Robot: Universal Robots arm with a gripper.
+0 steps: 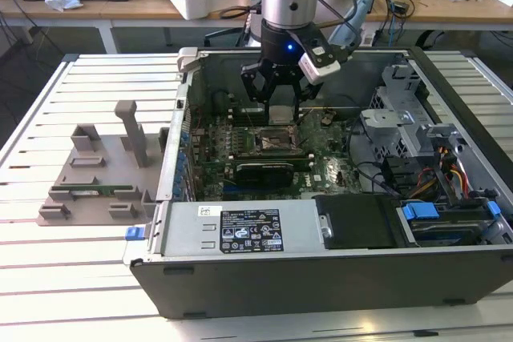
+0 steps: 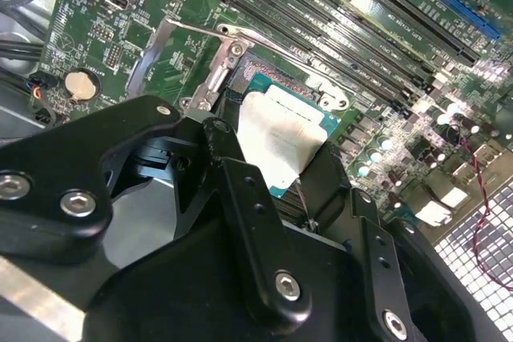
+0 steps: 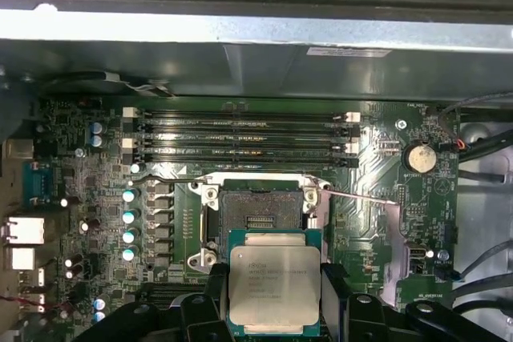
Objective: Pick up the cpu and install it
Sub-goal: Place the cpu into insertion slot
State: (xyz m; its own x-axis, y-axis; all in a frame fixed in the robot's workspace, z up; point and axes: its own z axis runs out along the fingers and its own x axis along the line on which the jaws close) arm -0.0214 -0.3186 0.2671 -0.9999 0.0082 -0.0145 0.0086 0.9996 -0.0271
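The cpu (image 3: 275, 284) is a flat square chip with a silvery top plate and a green rim. My gripper (image 3: 275, 298) is shut on it, one black finger (image 3: 215, 292) on each side. In the first wrist view the chip hangs over one edge of the open dark socket (image 3: 258, 212), whose metal frame is folded back. The second wrist view shows the cpu (image 2: 280, 135) between the black fingers (image 2: 227, 154), above the socket frame (image 2: 210, 78). In the exterior view my gripper (image 1: 278, 106) is inside the open computer case, just above the socket (image 1: 268, 142).
The case wall (image 1: 321, 270) rises around the motherboard on a slatted table. Empty memory slots (image 3: 240, 134) and the thin socket lever (image 3: 361, 195) lie beside the socket. Drive bays and cables (image 1: 449, 174) fill the exterior view's right. A grey fixture (image 1: 100, 174) stands outside at its left.
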